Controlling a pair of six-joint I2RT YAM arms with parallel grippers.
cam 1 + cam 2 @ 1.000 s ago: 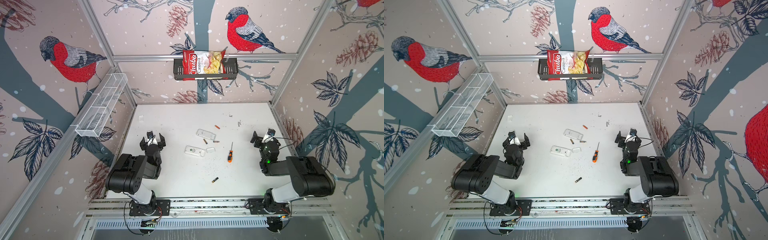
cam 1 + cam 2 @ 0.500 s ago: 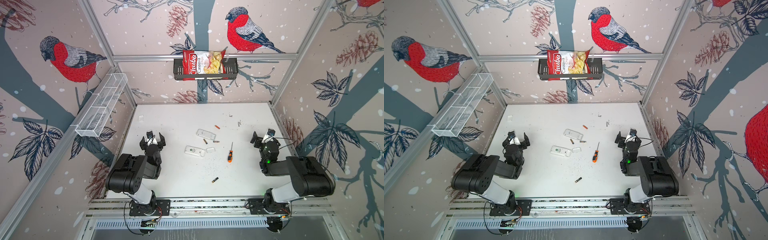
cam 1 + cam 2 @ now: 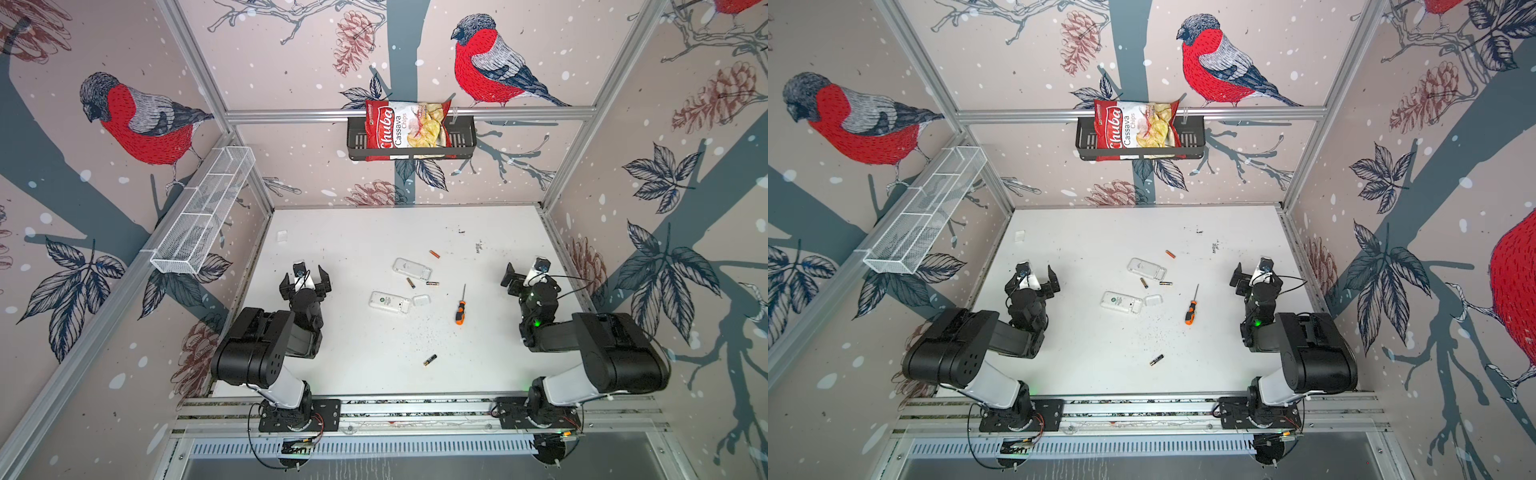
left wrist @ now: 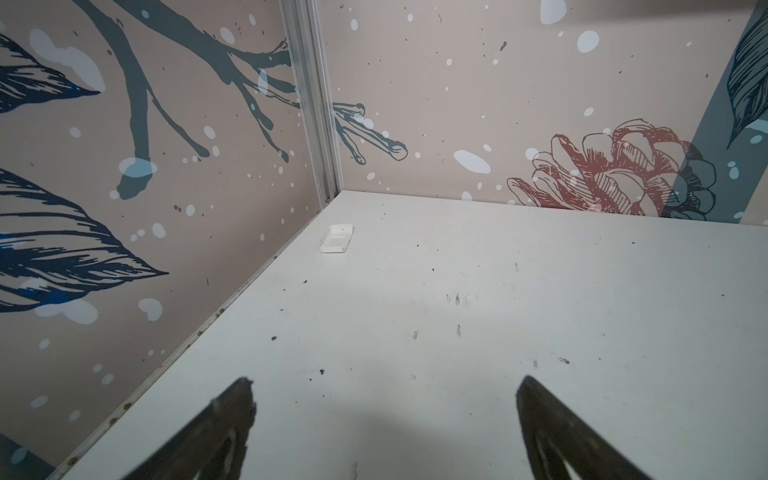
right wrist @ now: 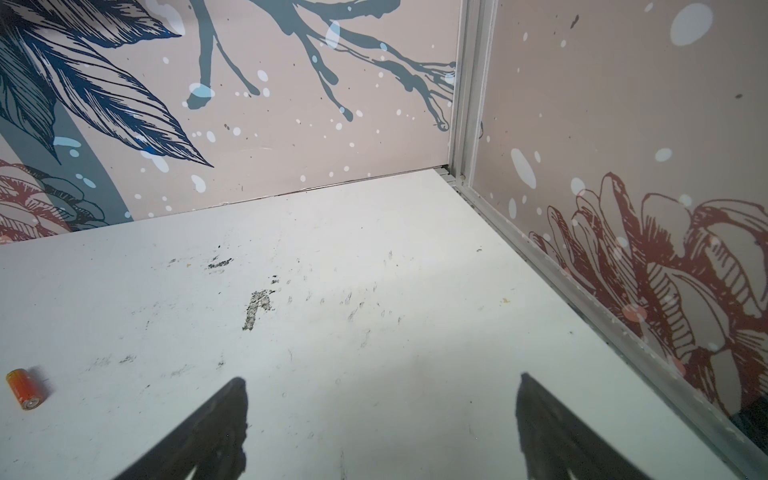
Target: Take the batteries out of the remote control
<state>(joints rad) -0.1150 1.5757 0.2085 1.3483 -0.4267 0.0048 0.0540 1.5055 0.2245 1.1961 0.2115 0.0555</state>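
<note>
Right wrist: battery (image 5: 24, 389) well outside spread jaws.

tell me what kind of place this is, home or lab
Probably a robot lab test cell, not a home: two robot arms bolted to a metal rail at a white table, enclosed by aluminium-framed bird-print wall panels.

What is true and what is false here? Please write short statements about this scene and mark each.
1. Four batteries lie loose on the table. True.
2. The left gripper holds a battery. False: it is open and empty.
3. The screwdriver lies between the remotes and the right gripper. True.
4. The bag of chips lies on the table. False: it sits in the black basket.
</note>
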